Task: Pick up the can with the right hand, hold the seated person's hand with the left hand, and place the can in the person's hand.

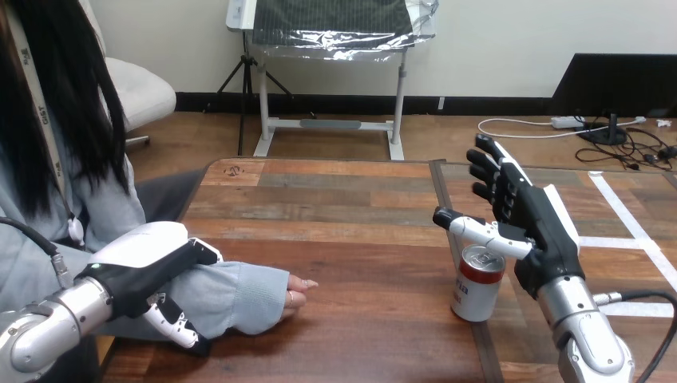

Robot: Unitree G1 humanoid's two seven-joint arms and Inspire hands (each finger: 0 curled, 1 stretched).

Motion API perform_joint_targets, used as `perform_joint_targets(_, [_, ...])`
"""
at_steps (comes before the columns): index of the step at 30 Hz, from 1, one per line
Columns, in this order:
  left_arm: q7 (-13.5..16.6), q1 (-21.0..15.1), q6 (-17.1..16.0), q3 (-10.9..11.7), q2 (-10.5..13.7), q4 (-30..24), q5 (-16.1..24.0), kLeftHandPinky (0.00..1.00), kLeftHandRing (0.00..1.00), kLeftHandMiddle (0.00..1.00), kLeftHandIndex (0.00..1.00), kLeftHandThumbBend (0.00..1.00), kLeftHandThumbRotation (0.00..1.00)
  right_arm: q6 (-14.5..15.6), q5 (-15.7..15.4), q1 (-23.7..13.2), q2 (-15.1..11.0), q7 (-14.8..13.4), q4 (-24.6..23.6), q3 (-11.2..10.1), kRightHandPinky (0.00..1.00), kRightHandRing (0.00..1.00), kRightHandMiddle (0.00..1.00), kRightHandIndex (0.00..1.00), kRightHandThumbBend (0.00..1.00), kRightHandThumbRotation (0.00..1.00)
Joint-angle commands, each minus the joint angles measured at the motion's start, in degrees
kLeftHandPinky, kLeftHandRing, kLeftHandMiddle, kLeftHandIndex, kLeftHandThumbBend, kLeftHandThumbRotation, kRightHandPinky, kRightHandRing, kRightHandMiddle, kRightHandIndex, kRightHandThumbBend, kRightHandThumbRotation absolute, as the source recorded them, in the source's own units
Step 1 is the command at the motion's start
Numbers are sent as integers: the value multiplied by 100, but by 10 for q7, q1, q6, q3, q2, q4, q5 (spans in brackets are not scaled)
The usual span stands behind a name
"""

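While the left hand (152, 267) clasps the person's forearm (231, 295), the right hand (519, 215), fingers (488, 171) spread, hovers by the can (477, 283), not yet lifted off the worktop (359, 239).

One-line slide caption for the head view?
Left hand clasps the person's sleeved forearm; right hand, fingers open, hovers over the upright can.

Person's hand (299, 285): only the fingers show, the rest is under a sleeve (247, 295).
Wrist: covered by the sleeve.
Left arm (48, 327): cut off at the bottom-left corner.
Right arm (587, 335): cut off at the bottom edge.
Can (477, 286): cannot tell whether the right hand's (539, 222) thumb touches its top.
Table (359, 199): cut off at 2 edges, bottom and right.
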Motion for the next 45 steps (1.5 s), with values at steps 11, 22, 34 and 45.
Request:
perform_joint_targets(11, [2, -22, -20, 16, 6, -24, -31, 40, 45, 49, 51, 95, 0, 0, -13, -10, 2, -24, -13, 6, 98, 95, 92, 96, 100, 30])
perform_joint_targets(22, [1, -23, -26, 16, 9, -21, -35, 40, 45, 49, 51, 95, 0, -11, -38, -4, 0, -43, 7, 12, 93, 93, 91, 95, 100, 37])
perform_joint_targets(34, [0, -24, -34, 16, 10, -12, -41, 40, 44, 49, 51, 96, 0, -10, -42, 0, 1, -46, 27, 8, 91, 92, 90, 95, 100, 42])
perform_joint_targets(45, [-2, -23, -29, 15, 11, -11, -44, 40, 44, 49, 51, 95, 0, -10, -40, 4, 0, -42, 36, 7, 90, 92, 90, 95, 100, 44])
